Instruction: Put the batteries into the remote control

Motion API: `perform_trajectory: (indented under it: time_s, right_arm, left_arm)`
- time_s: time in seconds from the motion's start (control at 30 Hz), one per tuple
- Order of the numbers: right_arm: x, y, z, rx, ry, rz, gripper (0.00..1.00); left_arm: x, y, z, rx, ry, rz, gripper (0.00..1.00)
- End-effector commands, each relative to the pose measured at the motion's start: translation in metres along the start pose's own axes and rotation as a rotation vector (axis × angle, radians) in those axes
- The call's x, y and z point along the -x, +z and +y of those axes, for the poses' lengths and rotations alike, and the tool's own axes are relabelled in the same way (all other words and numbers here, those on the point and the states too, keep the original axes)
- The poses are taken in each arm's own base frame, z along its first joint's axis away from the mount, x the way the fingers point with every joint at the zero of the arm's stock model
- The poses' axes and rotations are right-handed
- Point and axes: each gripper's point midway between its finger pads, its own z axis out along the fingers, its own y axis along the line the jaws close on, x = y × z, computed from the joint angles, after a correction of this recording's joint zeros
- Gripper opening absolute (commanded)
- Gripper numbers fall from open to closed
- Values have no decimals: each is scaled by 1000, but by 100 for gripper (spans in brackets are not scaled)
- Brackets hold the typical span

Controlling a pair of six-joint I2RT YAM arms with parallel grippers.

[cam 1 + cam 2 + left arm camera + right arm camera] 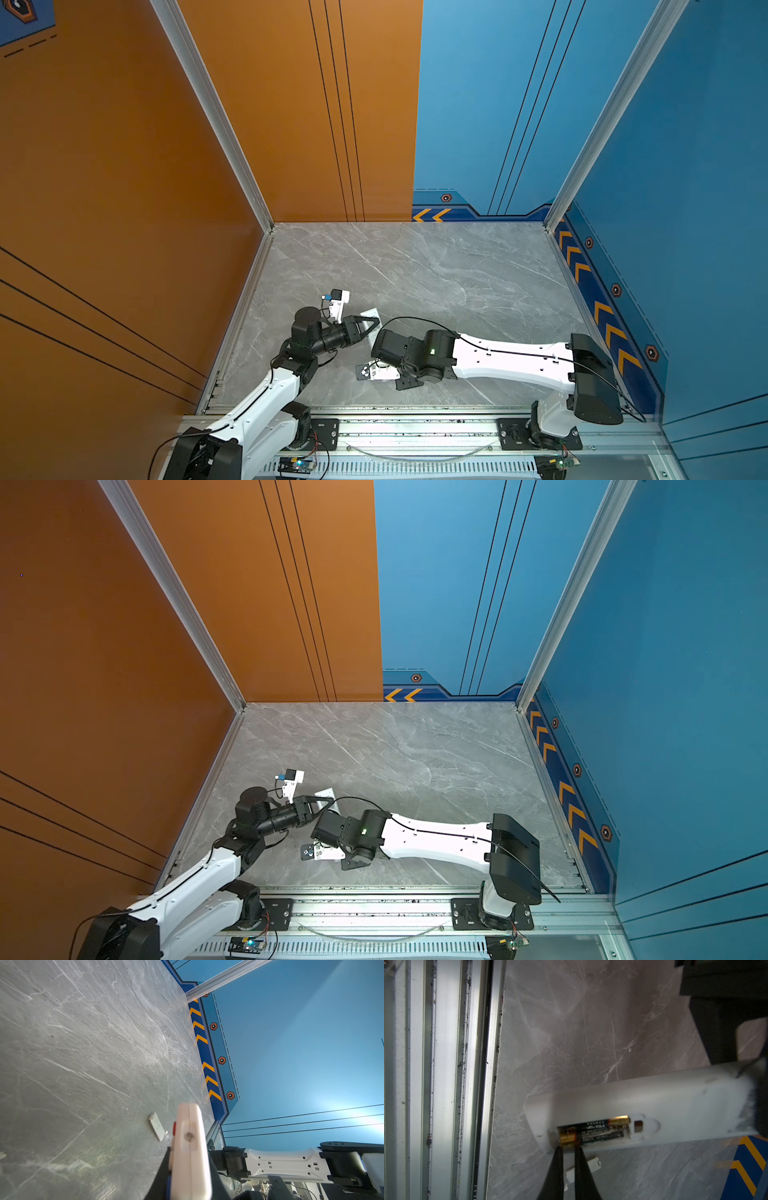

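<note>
The white remote control [643,1101] hangs above the marble table with its back turned to my right wrist camera. Its open compartment holds two black, gold-ended batteries side by side, one [604,1124] behind the other [591,1135]. My right gripper [569,1149] is shut, and its black tips touch the gold end of the nearer battery. My left gripper [189,1159] is shut on the remote control [190,1147], seen end-on there. In both top views the left gripper [368,326] [322,804] grips the remote [371,312] [325,792], and the right wrist hides the right fingers.
A small white battery cover [157,1129] [593,1164] lies flat on the table [436,270] under the remote. The aluminium rail [446,1064] [415,428] runs along the front edge near my right gripper. Orange and blue walls enclose the other sides.
</note>
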Motion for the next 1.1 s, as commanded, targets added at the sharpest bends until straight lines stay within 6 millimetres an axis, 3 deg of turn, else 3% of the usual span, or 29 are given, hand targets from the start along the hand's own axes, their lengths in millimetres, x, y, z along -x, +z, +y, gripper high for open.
perform_trajectory:
  time_s: [0.0,0.47,1.07]
  right_arm:
    - [30,-1,1,-5,-1,-122,10]
    - [31,-2,3,-19,-17,-138,19]
    - [28,-4,3,-36,-28,-145,18]
  left_arm:
    - [-2,0,-26,-85,12,28,0]
    - [-2,1,-24,-82,7,33,0]
    - [-2,1,-24,-81,8,33,0]
